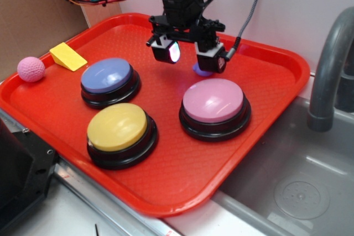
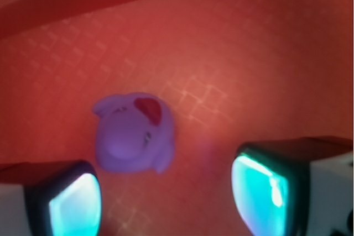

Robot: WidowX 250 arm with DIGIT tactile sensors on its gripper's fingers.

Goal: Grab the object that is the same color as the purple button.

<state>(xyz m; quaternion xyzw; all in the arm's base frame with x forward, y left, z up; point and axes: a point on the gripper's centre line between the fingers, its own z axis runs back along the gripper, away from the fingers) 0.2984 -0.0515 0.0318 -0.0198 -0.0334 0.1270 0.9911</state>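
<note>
- Yellow button sits nearest the exterior camera, at 6 o'clock on the red tray; purple button lies at 9 o'clock, pink button at 3 o'clock.
- Purple duck, the colour match, rests on the tray floor just beyond the pink button, toward 12 o'clock.
- Handling (judged): tiny, light, soft rubber; likely to squirt sideways. Best taken across the rounded body, low, not by the head.
- Pincer hangs above the duck, pointing steeply down from the arm at 12 o'clock.
- Pincer state: wide, holding nothing; the fingers frame the wrist view at 7 and 5 o'clock, the duck nearer the 7 o'clock one, untouched.
</note>
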